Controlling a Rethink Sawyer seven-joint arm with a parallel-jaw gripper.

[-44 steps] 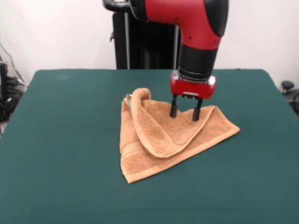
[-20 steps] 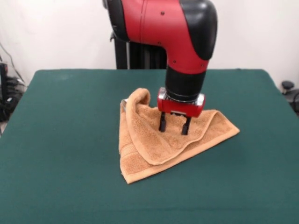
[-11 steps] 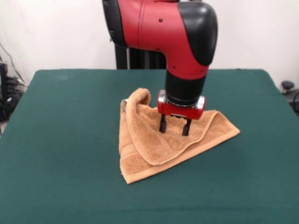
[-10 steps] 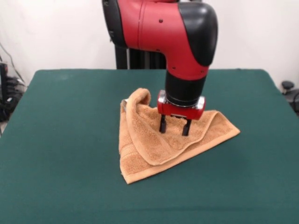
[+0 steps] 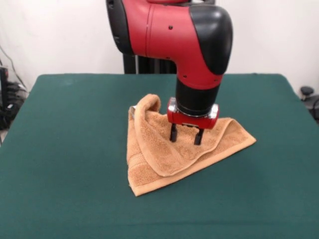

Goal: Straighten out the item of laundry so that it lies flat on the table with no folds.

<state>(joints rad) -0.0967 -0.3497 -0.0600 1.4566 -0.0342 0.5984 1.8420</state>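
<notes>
The item of laundry, an orange-tan terry towel, lies folded into a rough triangle near the middle of the dark green table. An upper layer is doubled over the lower one, and a rolled hump rises at its far left corner. My gripper stands upright over the folded upper layer, open, with both black fingertips down on the cloth and a gap of towel between them. Nothing is pinched.
Green table top surrounds the towel on all sides. Cables and dark equipment sit off the table's left edge, and a small black object shows beyond the right edge.
The gripper has come down and shifted left and toward the camera, from the towel's far fold onto its upper layer. In the last half second it barely moved. The towel's upper flap flattened slightly.
</notes>
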